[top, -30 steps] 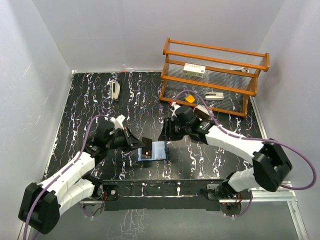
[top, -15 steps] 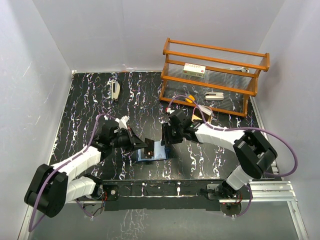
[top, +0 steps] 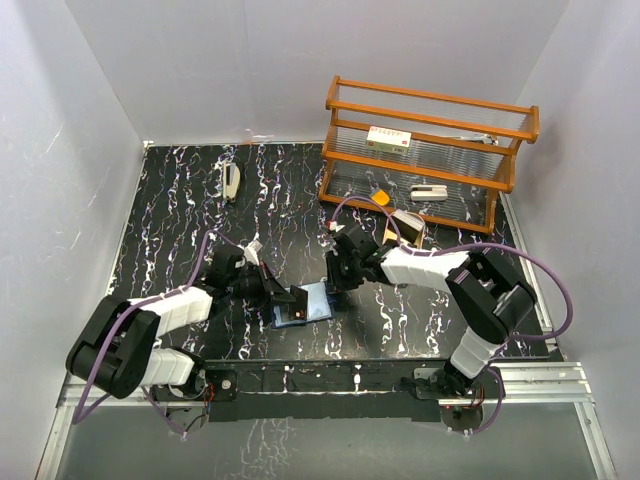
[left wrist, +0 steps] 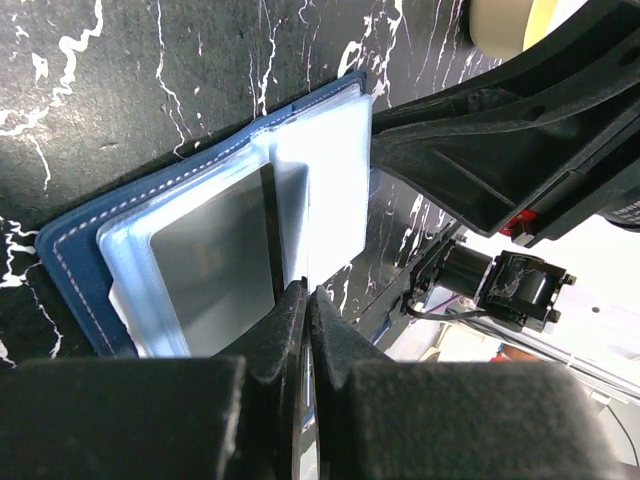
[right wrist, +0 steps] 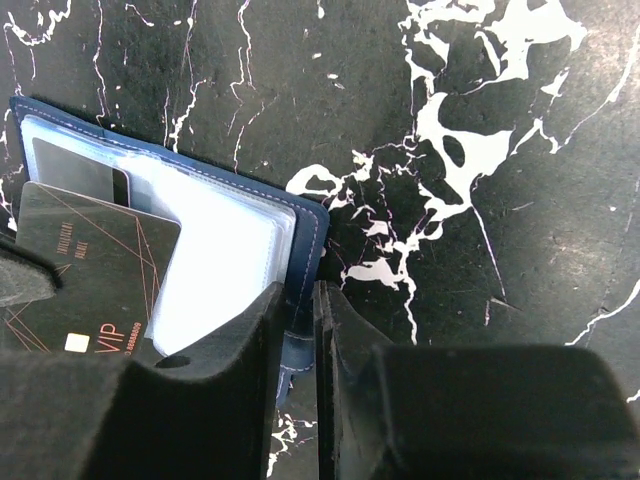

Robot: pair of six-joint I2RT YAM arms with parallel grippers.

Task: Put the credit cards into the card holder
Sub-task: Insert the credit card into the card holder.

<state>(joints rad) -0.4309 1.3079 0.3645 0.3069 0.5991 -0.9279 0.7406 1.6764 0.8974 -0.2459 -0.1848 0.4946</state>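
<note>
The card holder (top: 314, 299) lies open near the table's front edge, with a navy cover (left wrist: 78, 262) and pale plastic sleeves (right wrist: 225, 255). One dark card (right wrist: 75, 165) sits in a sleeve. My left gripper (top: 281, 298) (left wrist: 307, 296) is shut on a dark credit card (right wrist: 90, 275) marked VIP. That card is held tilted over the holder's left half, its far corner at the sleeves. My right gripper (top: 329, 288) (right wrist: 300, 300) is at the holder's right edge, its jaws nearly together with the navy cover edge (right wrist: 310, 235) between them.
A wooden rack with glass shelves (top: 425, 150) stands at the back right, holding a white box (top: 389, 139) and a white item (top: 428, 191). An orange thing (top: 380, 198) lies below it. A white stapler-like object (top: 231, 181) lies at the back left.
My right gripper has come down to the holder's right edge and narrowed its jaws onto the cover. My left gripper has moved lower, carrying the card over the holder.
</note>
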